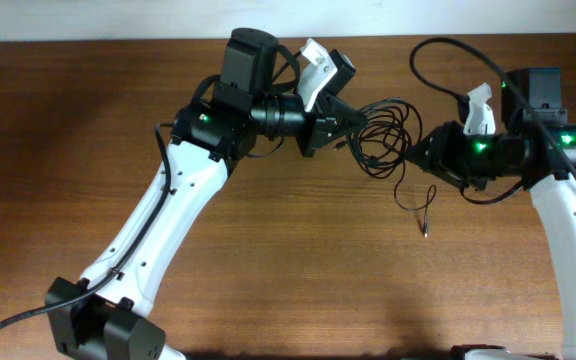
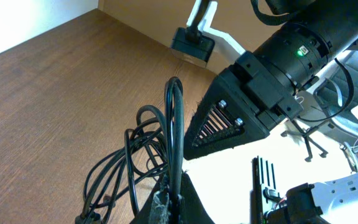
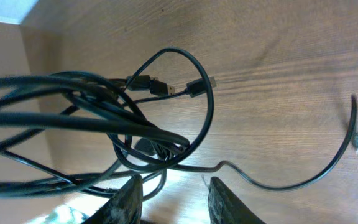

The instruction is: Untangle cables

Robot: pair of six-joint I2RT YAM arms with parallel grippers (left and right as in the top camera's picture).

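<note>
On the closed left gripper (image 2: 219,171), cables (image 2: 174,124) hang.

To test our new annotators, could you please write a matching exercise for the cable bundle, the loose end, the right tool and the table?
Things:
1. bundle
2. loose end
3. right tool
4. table

States:
a. brown wood
b. fingers apart
c. black tangled loops
d. trailing alone over bare wood

Pairs: 1-c, 2-d, 3-b, 4-a.
</note>
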